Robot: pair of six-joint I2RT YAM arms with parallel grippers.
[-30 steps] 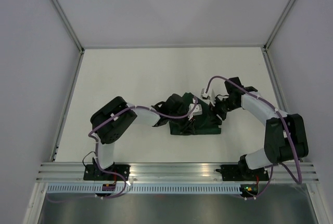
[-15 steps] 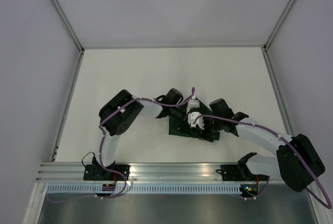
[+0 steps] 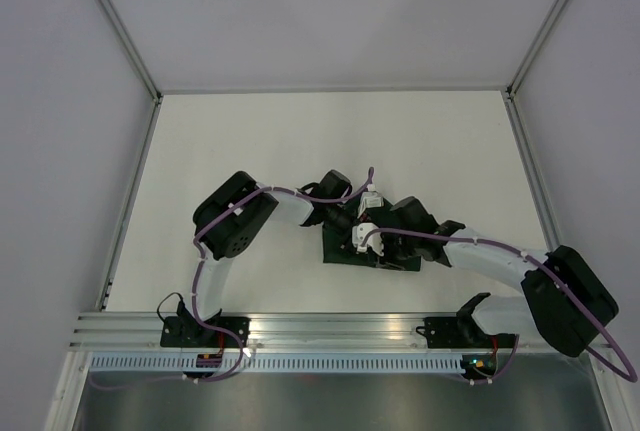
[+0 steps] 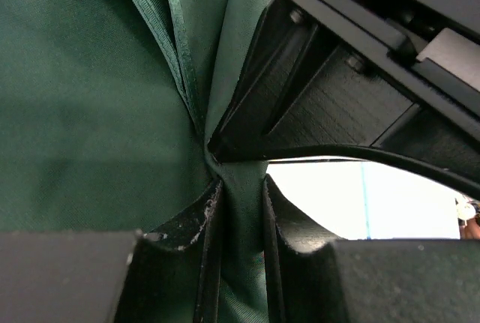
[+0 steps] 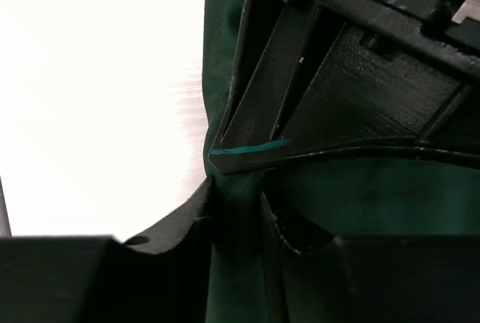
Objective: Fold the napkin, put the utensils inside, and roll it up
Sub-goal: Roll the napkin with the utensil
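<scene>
If tugged unevenly from here, could slip out of one grip and let the fold fall open: same ridge of the napkin (image 3: pixel 338 251) pinched from both sides, tip to tip. Clamped on a thin standing pleat, the left tool (image 4: pixel 240 188); closed narrowly on that same pleat, the right tool (image 5: pixel 234 192), with cloth filling the gap in its grip. Could also knock tool against tool, being almost in contact across the fabric. Might drag the whole cloth across the table (image 3: pixel 250 151) rather than fold it, with nothing pinning the far side. Lies bunched near the middle of the table's near half, under both wrists. Looks dark green, faintly glossy, hemmed along one edge, creased into several layers. No fork to be seen; possibly buried under cloth, and liable to shift unseen.
</scene>
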